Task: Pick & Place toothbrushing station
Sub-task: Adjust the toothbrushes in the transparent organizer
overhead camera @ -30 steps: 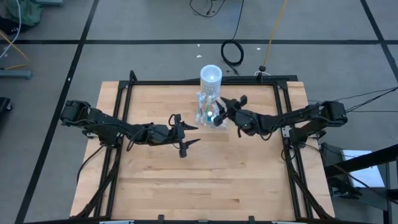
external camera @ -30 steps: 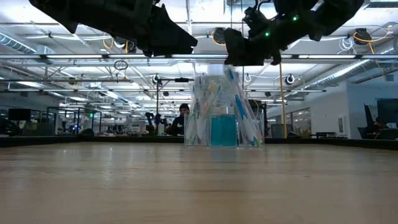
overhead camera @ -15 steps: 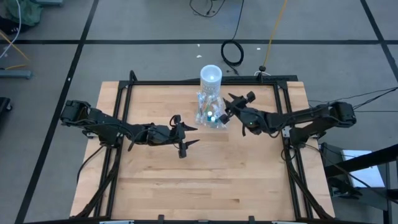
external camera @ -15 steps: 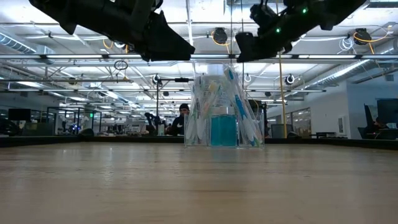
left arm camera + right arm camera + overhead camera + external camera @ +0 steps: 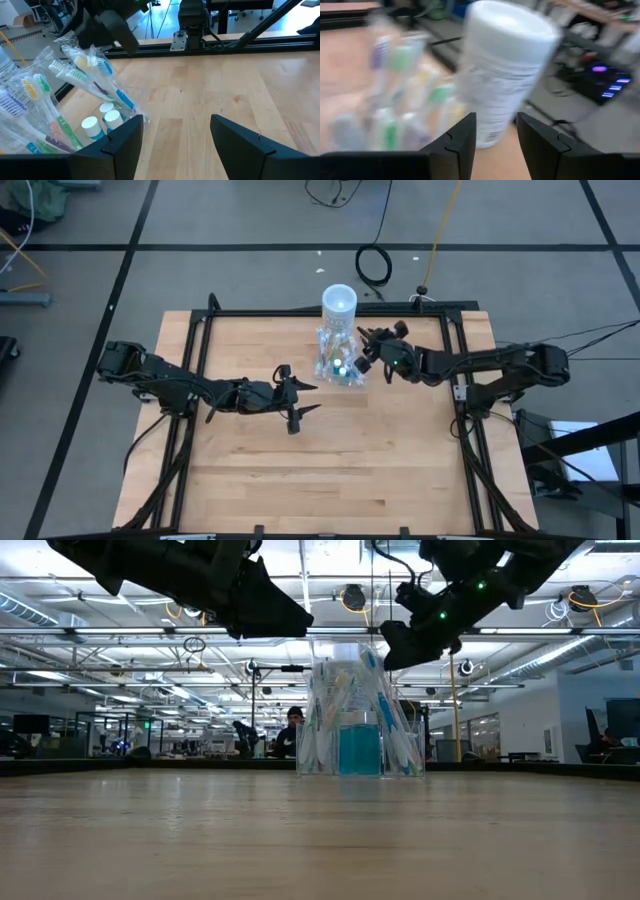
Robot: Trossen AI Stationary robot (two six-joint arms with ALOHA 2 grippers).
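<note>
Standing near the far edge of the pale wooden table (image 5: 330, 450), just in front of a taller opaque white cylinder (image 5: 339, 302), the small clear plastic toothbrushing station (image 5: 337, 363) held a fan of slim blue, green, pink and white toothbrushes (image 5: 82, 80) and white-capped blue tubes (image 5: 98, 123). It looked light, and its smooth see-through walls would likely be slippery and a little flexible, so a hard pinch might bow them. The brushes leaned outward well past the rim and sat loose; tipping the container would probably spill them, and a finger pushed in among them could knock the lot sideways. The safest hold seemed to be low on the container's walls, below the splaying brush heads, with the container kept upright.

The right gripper (image 5: 368, 350) hovered just beside the station on its right, above table level, its fingers parted and holding nothing. The left gripper (image 5: 300, 402) hung spread wide and empty over the table, apart from the station on its left.
</note>
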